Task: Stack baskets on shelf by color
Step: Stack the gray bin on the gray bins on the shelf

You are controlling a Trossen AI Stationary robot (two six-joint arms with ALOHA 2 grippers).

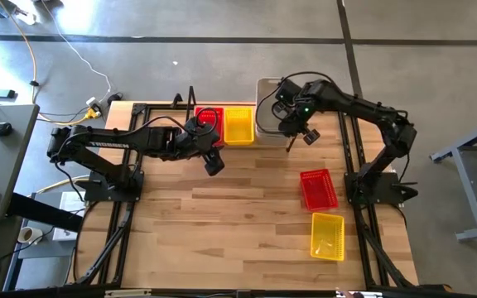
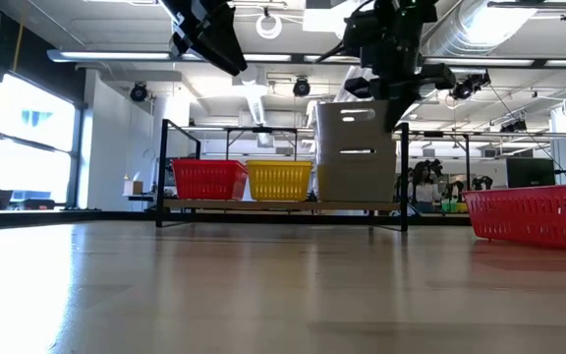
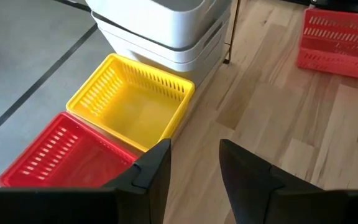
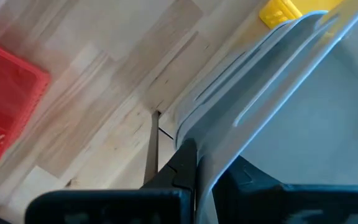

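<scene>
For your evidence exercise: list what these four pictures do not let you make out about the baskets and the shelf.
- How many grey baskets are stacked: rims blur together in the low view; the right gripper, shut on the rim, blocks the right wrist view.
- Shelf under the baskets: hidden in the high view.
- Yellow table basket: outside the low view.

Robotics lab or workshop, concrete floor (image 1: pixel 222 21), exposed ceiling ducts (image 2: pixel 499 25), cluttered workbenches (image 2: pixel 440 202) behind
</scene>
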